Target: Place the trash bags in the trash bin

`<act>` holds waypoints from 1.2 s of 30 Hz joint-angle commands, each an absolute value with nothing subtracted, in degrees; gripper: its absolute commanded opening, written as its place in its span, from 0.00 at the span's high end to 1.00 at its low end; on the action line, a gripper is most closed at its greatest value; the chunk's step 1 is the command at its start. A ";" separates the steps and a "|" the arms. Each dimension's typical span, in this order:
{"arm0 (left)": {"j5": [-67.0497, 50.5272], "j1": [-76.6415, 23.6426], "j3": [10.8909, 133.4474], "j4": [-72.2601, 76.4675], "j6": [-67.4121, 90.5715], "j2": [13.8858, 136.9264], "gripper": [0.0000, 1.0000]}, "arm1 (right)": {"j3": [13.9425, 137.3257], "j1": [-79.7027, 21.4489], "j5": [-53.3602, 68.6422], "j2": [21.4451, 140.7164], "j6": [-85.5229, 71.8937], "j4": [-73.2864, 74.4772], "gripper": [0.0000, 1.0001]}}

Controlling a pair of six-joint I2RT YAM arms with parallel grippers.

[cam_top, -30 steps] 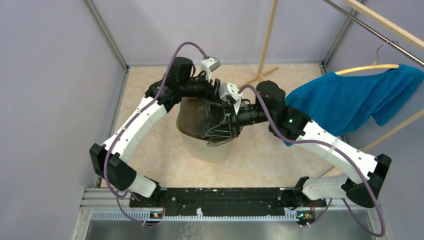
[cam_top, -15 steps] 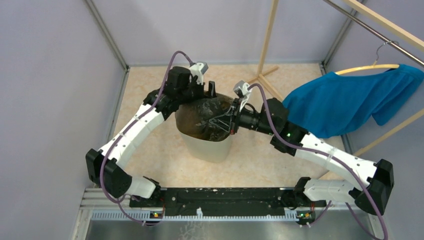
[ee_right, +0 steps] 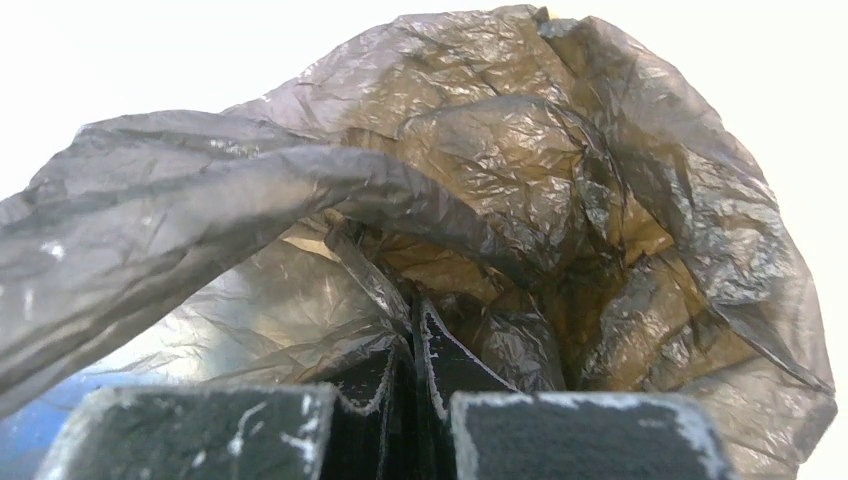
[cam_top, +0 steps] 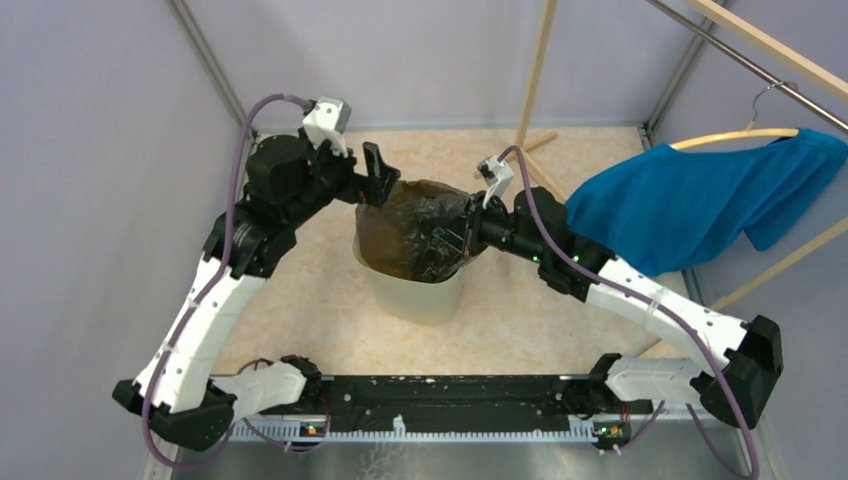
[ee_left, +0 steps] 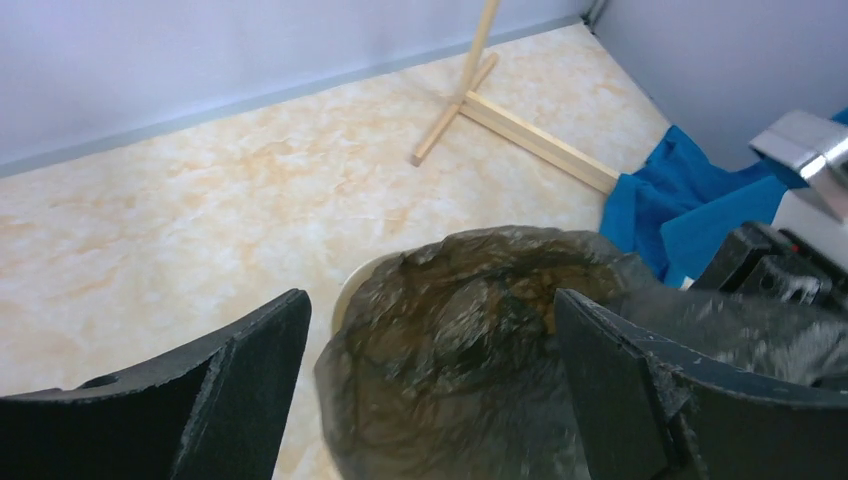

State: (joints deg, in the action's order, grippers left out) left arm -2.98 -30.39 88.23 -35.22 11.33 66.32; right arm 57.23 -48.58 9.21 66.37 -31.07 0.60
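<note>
The left hand point(cam_top: 372, 180) gapes wide and holds nothing, just beside the far-left edge of the wrinkly semi-transparent grey-brown plastic bag point(cam_top: 408, 232). The bag bulges up out of the cream-beige plastic bin point(cam_top: 418, 298). The right hand point(cam_top: 452, 240) is clamped tight on a fold at the bag's right side, and well beyond that hand hangs a blue cloth garment point(cam_top: 690, 200).

We see soft, even light with faint shadows overhead; behind the backlit trash bag point(ee_right: 560, 200) the right wrist view blows out white; left fingers point(ee_left: 250, 380) look soft.
</note>
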 commanded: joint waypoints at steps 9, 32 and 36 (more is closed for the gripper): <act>-13.64 -30.57 70.78 -29.87 15.07 60.95 0.46 | 70.76 -48.26 13.86 68.51 -32.97 10.33 1.00; 5.74 -33.02 64.22 -31.53 12.85 45.43 0.02 | 95.52 -52.11 9.76 94.18 -29.40 34.78 1.00; 8.80 -33.00 62.26 -31.63 12.88 40.72 0.02 | 98.37 -52.69 8.19 101.13 -29.97 34.72 1.00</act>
